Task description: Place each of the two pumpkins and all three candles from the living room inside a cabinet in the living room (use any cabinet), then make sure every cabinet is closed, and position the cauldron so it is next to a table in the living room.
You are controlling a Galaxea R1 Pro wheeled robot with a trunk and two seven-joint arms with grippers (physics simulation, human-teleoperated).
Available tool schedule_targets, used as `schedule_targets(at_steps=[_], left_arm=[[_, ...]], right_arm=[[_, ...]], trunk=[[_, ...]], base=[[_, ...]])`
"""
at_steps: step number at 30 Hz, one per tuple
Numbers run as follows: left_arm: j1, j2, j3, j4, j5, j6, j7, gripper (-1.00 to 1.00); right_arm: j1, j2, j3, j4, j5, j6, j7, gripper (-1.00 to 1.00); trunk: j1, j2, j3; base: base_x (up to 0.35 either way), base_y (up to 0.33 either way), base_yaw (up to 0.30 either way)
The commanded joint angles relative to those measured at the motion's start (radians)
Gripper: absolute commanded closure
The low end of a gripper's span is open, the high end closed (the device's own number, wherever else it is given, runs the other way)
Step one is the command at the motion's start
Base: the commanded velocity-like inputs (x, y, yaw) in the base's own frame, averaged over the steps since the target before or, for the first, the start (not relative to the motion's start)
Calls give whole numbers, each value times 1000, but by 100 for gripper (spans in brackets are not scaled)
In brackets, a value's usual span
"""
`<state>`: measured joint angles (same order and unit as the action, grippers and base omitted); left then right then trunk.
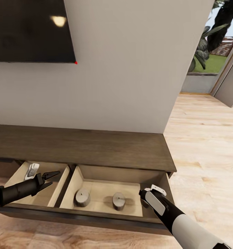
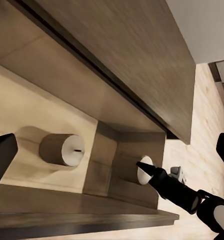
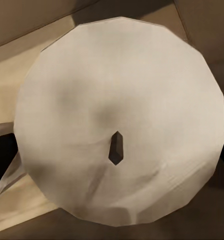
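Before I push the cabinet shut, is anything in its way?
Yes: both arms reach over the open cabinet front, the left gripper above the left compartment, the right gripper in the right one at the rightmost of three candles.

The cabinet stands against the wall, below the screen at upper left. Its drawer front is pulled out toward me. Three candles sit side by side in the right compartment, the right gripper at the rightmost one; the left gripper hangs over the left compartment.
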<state>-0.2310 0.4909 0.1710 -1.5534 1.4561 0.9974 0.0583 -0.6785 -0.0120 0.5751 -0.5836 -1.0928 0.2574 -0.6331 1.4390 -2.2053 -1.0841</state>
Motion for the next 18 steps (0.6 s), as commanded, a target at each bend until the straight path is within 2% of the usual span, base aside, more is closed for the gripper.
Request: schedule_targets(at_steps=[1,5,14,18], left_arm=[[-1,0,1,0,7,4,6,-100],[-1,0,1,0,7,4,6,-100],[-1,1,1,0,7,4,6,-100],[-1,2,1,0,7,4,6,-100]], right_arm=[[-1,-2,6,-2,-1,5,1,100],[-1,-4,5,-1,-3,8,44,100],[-1,-5,5,-1,-5,10,53,100],[-1,-5,5,-1,-5,12,53,100]], trunk=[[4,-8,-4],[19,-36,-17],[19,-36,-17],[19,-36,-17]], base=[[0,0,0],[0,0,0],[3,0,0],[148,0,0]])
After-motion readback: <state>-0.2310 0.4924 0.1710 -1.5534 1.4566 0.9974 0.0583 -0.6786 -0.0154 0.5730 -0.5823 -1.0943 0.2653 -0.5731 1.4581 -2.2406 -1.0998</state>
